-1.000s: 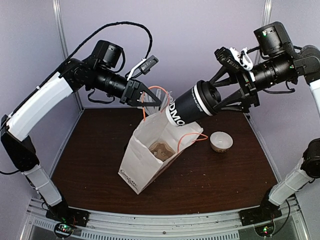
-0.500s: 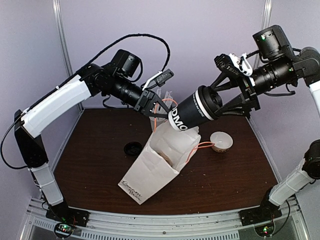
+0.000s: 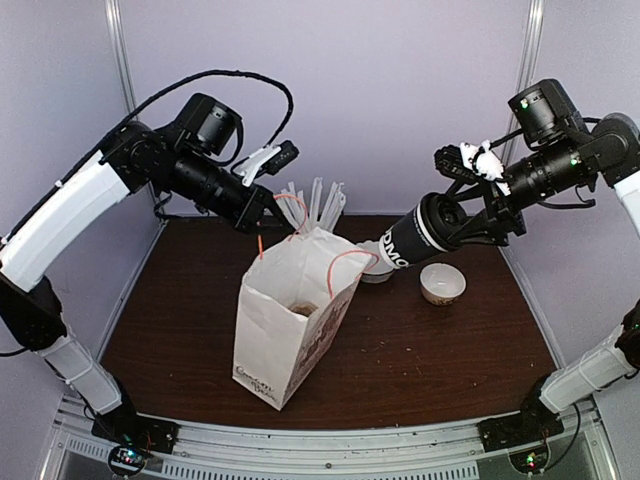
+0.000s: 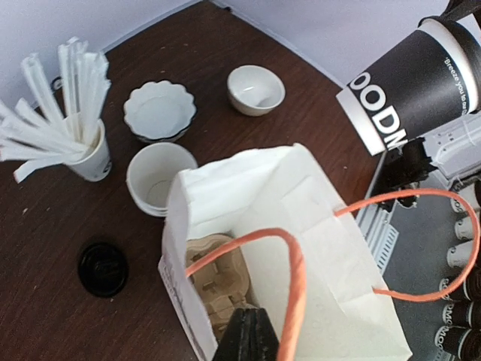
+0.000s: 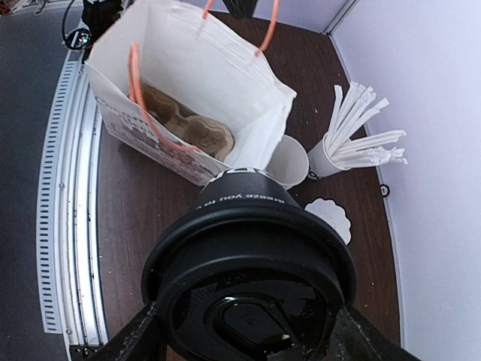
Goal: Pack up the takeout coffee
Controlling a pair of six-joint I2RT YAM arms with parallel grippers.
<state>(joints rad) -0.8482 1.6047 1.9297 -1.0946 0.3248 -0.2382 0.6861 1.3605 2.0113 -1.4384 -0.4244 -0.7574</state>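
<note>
Along the 6 o'clock edge runs a ribbed metal rail [image 3: 330, 440]. Beyond it is a dark brown wooden table [image 3: 430, 360], whose bare, matte boards run from the rail out toward 12 o'clock.

A white paper bag [image 3: 280, 340] stands upright just toward 9 o'clock of the table's middle. Its mouth is open and there is faint printing low on its near face. A brown moulded-pulp cup carrier [image 4: 214, 282] sits at the bottom of the bag.

The left gripper [image 4: 246, 338] is shut and poked through the loop of the orange cord handle [image 4: 292, 301] at the bag's 10 o'clock side and holds it up. The second orange handle [image 4: 376, 201] loops free on the 3 o'clock side.

In the left wrist view, a flat black plastic lid [image 4: 102, 268] lies on the wood beside the bag, on the side away from the coffee.

The takeout coffee [image 3: 410, 240] is a black paper cup with white block lettering and a black plastic lid. It hangs in the air at the bag's 2 o'clock, tilted with its base toward the bag's rim but outside the mouth. The right gripper [image 5: 248, 335] is clamped across its lid end.

An open white paper cup [image 3: 375, 270] stands close against the bag's far corner. A small cream bowl [image 3: 441, 283] rests at the bag's 3 o'clock, apart from both.

Farther out, toward 12 o'clock, are a white scalloped dish [image 4: 159, 111] and a cup of paper-wrapped straws [image 3: 315, 203] fanning upward. Pale lilac wall panels [image 3: 400, 90] close the table in on three sides.
</note>
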